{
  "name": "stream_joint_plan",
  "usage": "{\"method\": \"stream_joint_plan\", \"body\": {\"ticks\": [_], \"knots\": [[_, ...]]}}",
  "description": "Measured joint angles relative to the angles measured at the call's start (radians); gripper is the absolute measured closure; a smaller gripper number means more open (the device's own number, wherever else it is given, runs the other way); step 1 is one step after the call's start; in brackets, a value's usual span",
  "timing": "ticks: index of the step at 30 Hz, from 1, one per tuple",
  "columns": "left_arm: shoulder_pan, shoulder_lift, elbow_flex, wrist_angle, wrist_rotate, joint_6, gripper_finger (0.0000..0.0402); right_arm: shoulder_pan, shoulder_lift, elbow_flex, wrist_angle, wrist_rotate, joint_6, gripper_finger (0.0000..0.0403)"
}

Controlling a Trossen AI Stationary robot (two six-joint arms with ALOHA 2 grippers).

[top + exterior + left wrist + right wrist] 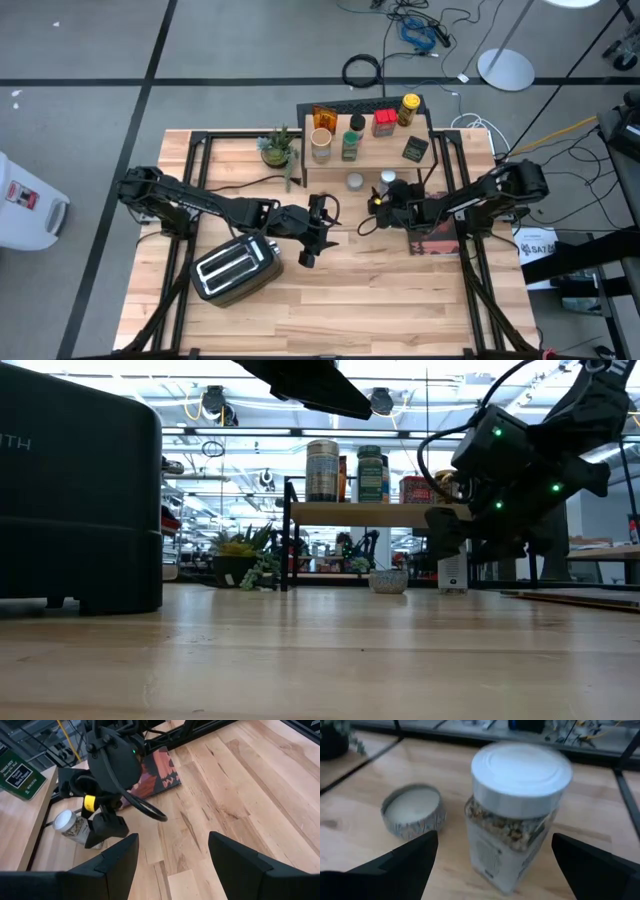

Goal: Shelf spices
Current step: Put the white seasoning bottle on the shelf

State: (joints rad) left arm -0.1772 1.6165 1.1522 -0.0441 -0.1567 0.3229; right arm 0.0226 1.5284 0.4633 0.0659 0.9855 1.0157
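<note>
- Right gripper [380,203]: low over the counter [380,300] just in front of the shelf [385,152]. Its fingers [405,857] stand wide apart on either side of a white-lidded jar [512,815], the jar between them but no contact visible; nothing is held.
- White-lidded jar: upright on the counter under the shelf's front edge, glass body showing speckled seasoning, seen also from the left wrist [70,825] and from table height [452,572].
- Round tin [412,810]: small, patterned wall, pale top, on the counter just beside the jar; from above it lies under the shelf's front edge [354,181].
- Left gripper [318,240]: over the middle of the counter, near the toaster [235,268], well apart from the jar. Its fingers [115,862] are partly open and empty.
- Shelf top: carries 7 spices: an orange packet [323,116], a tan jar [321,143], a green jar [350,146], a dark-lidded jar, a red tin [384,123], a yellow-lidded bottle [409,109] and a dark flat box [415,149].
- Plant [278,148]: on the counter beside the shelf's left end.
- Red-patterned book [155,772]: flat on the counter beneath the right arm.
</note>
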Motion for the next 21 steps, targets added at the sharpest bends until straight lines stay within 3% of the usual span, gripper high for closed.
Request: {"method": "stream_joint_plan", "body": {"ticks": [10,21], "knots": [[0.0,0.0,0.0,0.0,0.0,0.001,0.0152,0.004,0.012,0.0,0.068,0.12,-0.006,0.0023],[0.0,0.0,0.0,0.001,0.0,0.004,0.0152,-0.062,0.012,0.0,0.143,0.113,-0.062,0.0023]]}}
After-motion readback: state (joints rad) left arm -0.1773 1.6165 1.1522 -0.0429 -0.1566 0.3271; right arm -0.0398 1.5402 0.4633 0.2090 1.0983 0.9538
